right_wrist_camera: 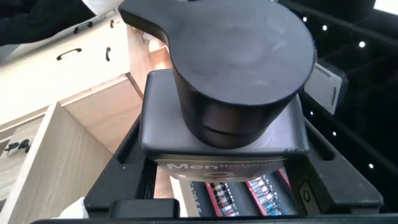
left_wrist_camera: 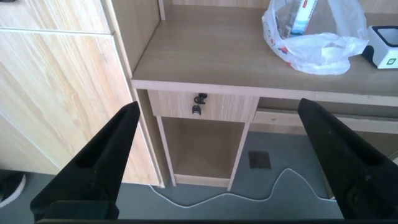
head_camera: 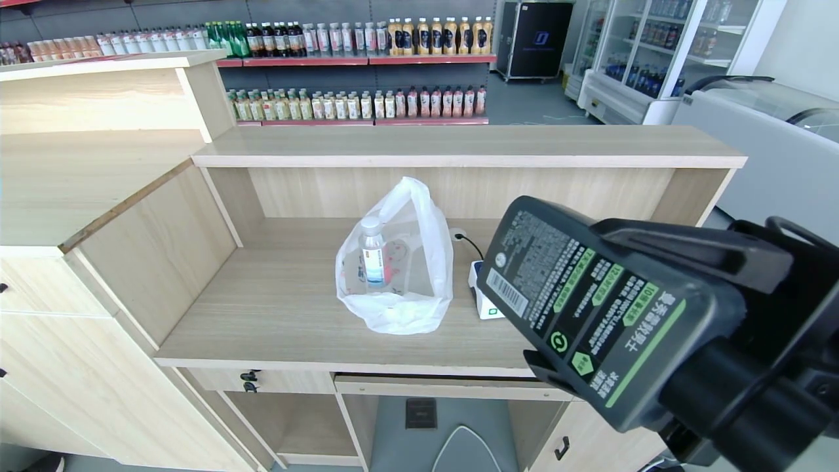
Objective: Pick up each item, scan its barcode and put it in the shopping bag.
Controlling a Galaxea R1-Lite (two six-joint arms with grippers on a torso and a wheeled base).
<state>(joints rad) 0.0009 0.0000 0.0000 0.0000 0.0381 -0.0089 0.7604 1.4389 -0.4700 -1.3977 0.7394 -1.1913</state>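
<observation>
A flat dark grey bottle (head_camera: 590,308) with a barcode label and a round black cap is held up high at the right, with my right gripper (head_camera: 564,295) shut on its sides. In the right wrist view the bottle (right_wrist_camera: 239,93) sits between the fingers (right_wrist_camera: 118,180), cap toward the camera. The white plastic shopping bag (head_camera: 400,301) stands on the counter with a clear water bottle (head_camera: 373,259) inside. A white scanner (head_camera: 484,303) sits just right of the bag. My left gripper (left_wrist_camera: 219,109) hangs open and empty higher than the counter's front edge, far from the bag (left_wrist_camera: 317,46).
The wooden counter (head_camera: 262,314) has a raised back ledge and a tall side wall on the left. A drawer with a key (left_wrist_camera: 198,106) sits under its front edge. A black cable (head_camera: 468,246) runs behind the scanner. Shelves of drinks stand far behind.
</observation>
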